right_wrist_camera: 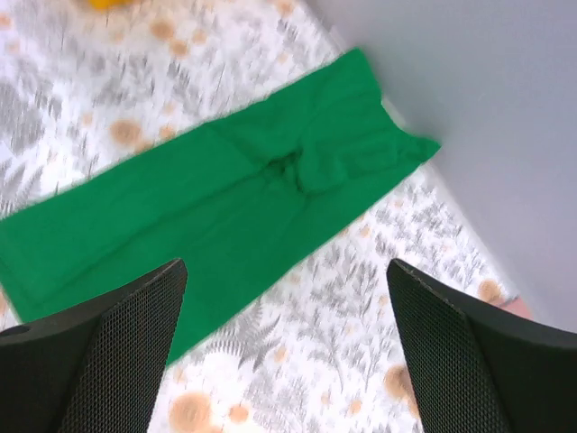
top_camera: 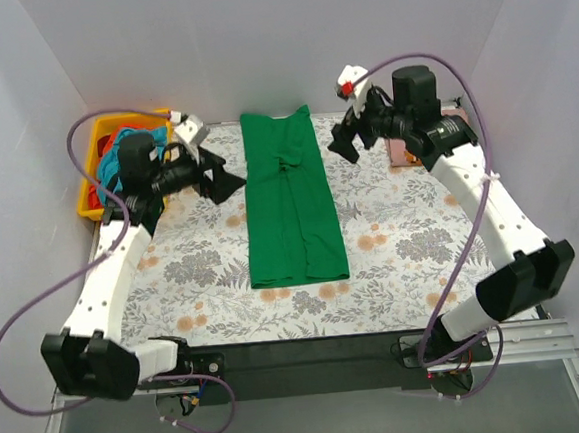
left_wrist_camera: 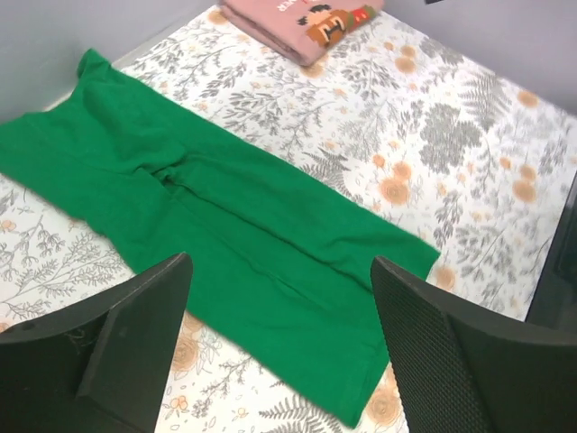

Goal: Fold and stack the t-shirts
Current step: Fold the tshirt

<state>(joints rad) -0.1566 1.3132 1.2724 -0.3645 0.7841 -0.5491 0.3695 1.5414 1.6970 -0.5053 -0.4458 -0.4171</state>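
Hovering on either flank of the green shirt (top_camera: pixel 291 206), two robot arms face a garment already narrowed to one long strip on the flowered table cover (top_camera: pixel 402 238). Seen from overhead, the strip's long axis runs straight from the arm bases toward the far wall. The left gripper (top_camera: pixel 222 178), fingers spread wide and holding nothing, points at the strip's left long edge, just beside it. The right gripper (top_camera: pixel 345 144), equally wide and empty, sits off the far right corner, slightly more apart from the cloth. The left arm looks the nearer. Behind the left arm a yellow bin (top_camera: pixel 87 192) holds a teal shirt (top_camera: pixel 115 162); a pink shirt (top_camera: pixel 402 153) peeks out beside the right arm.

Left wrist camera: the strip crosses slantwise ahead of and beneath the open fingers (left_wrist_camera: pixel 135 334). One end lies far ahead to their left, and the other is close by the right finger. The folded pink shirt lies well beyond the fingertips, across the strip.

Right wrist camera: the black fingers (right_wrist_camera: pixel 478 352) grip nothing. The strip slants from just ahead of the left finger to its bunched end by the wall.

With the long axis lying across both grippers' reach, the next fold probably goes end to end, calling for a grip at a short end.
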